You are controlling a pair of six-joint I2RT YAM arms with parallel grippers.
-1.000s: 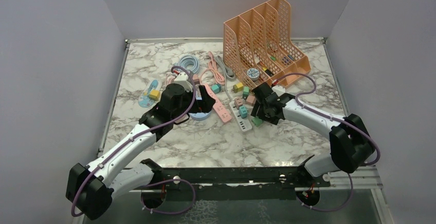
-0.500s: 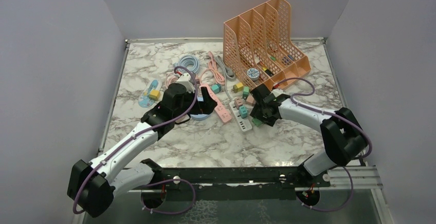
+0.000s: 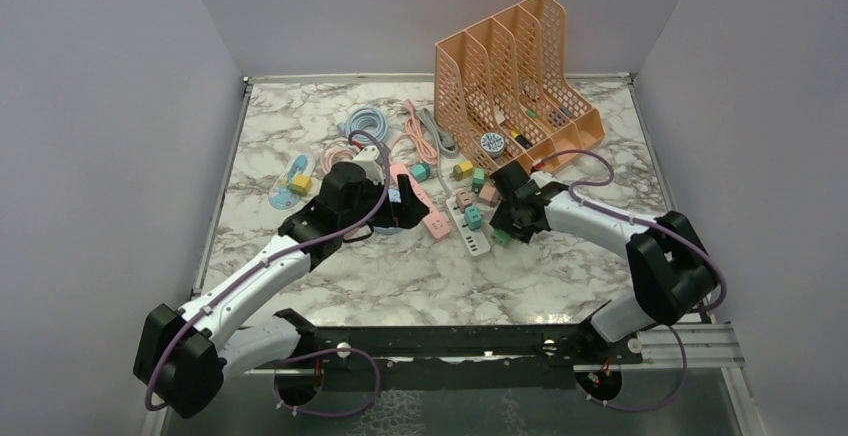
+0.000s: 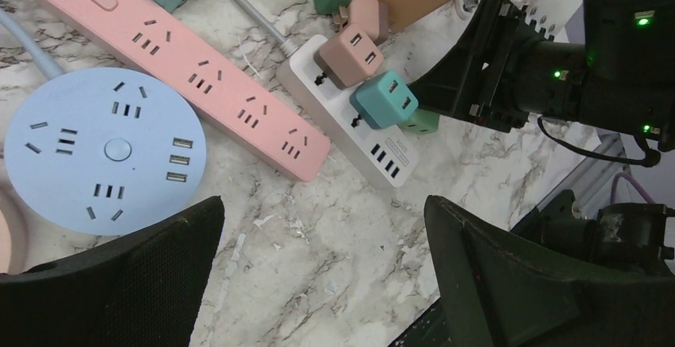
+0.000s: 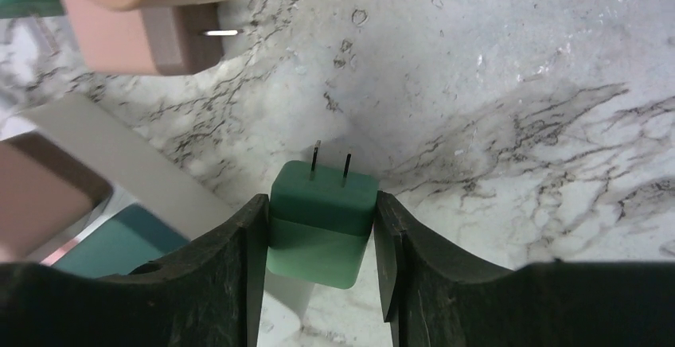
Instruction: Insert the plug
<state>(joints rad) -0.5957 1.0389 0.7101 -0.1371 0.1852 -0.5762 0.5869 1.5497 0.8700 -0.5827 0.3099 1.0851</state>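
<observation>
Beside the white strip [image 4: 358, 140], the green plug [image 5: 321, 231] is pinched by the right gripper [image 5: 321, 204], prongs outward for insertion; the left gripper [image 4: 322, 204] is spread open.

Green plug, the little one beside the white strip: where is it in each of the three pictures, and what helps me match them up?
Top view: green plug right of table centre, at the right claw.
Left wrist view: right of centre, upper half, tucked against the white strip.
Right wrist view: bottom centre, prongs pointing up, squeezed between the claw's fingers.
Shared landmark: the white strip, always right beside the plug.
</observation>
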